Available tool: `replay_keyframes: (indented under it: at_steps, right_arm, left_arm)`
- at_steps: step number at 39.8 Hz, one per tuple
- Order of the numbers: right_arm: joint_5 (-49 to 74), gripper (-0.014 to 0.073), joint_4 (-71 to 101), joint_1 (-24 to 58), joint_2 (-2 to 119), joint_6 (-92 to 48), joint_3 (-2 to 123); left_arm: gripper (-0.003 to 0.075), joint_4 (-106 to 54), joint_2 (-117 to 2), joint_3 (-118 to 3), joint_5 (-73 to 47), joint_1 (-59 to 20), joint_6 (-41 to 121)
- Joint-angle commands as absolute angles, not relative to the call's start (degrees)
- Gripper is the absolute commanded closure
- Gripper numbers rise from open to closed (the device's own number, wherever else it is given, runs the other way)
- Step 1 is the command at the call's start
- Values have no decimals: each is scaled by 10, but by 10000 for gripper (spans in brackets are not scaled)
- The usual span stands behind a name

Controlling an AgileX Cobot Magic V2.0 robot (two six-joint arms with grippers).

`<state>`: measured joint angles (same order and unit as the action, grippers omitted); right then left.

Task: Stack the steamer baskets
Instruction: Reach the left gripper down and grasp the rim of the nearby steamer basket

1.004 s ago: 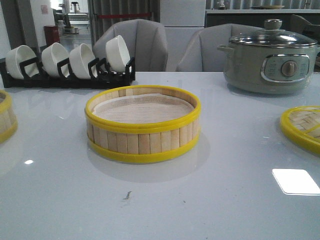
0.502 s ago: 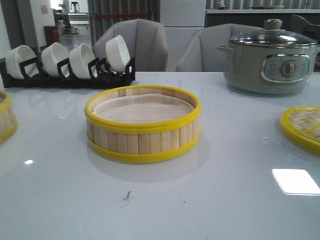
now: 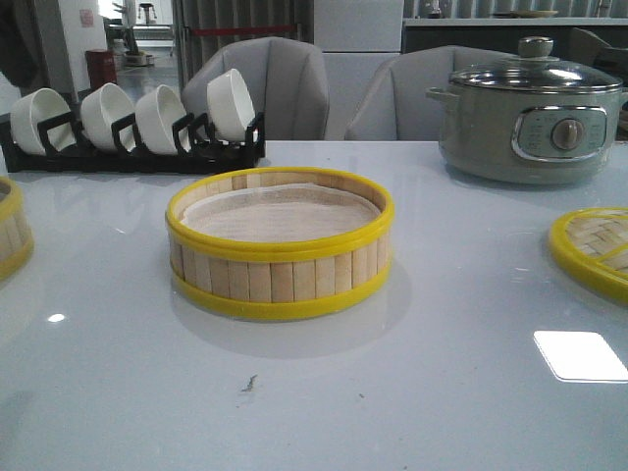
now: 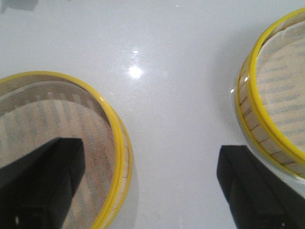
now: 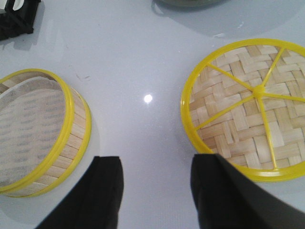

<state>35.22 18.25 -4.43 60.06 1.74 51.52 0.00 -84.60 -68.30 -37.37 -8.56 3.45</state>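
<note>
One steamer basket (image 3: pixel 280 245), with bamboo slats, yellow rims and a pale liner, stands at the middle of the table. A second steamer basket (image 3: pixel 8 235) is cut off by the left edge. In the left wrist view both show: the left one (image 4: pixel 57 138) and the middle one (image 4: pixel 279 90). My left gripper (image 4: pixel 150 157) is open above the left basket's near rim, with one finger over its liner and the other over bare table. My right gripper (image 5: pixel 157 164) is open over bare table between the middle basket (image 5: pixel 33 138) and the woven lid (image 5: pixel 248 109). Part of my left gripper shows in the front view.
The woven-bamboo lid (image 3: pixel 594 250) lies flat at the table's right edge. A grey-green electric pot (image 3: pixel 530 118) with a glass lid stands at the back right. A black rack of white bowls (image 3: pixel 132 123) stands at the back left. Grey chairs stand behind the table.
The baskets, lid, pot and rack have not moved. A dark blurred shape now shows in the top left corner of the front view.
</note>
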Motion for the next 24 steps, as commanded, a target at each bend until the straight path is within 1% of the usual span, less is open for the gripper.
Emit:
replay_keyframes:
  at_steps: [1, 9, 24]
  right_arm:
    - [326, 148, 194, -46, 593, 19, 537]
    - [327, 148, 194, -46, 593, 19, 537]
    - [325, 148, 194, -46, 593, 19, 537]
  left_arm:
    - [99, 3, -857, -704, -318, -75, 20]
    - [99, 0, -903, -705, -312, -44, 15]
    - [99, 0, -967, -721, -263, -44, 15]
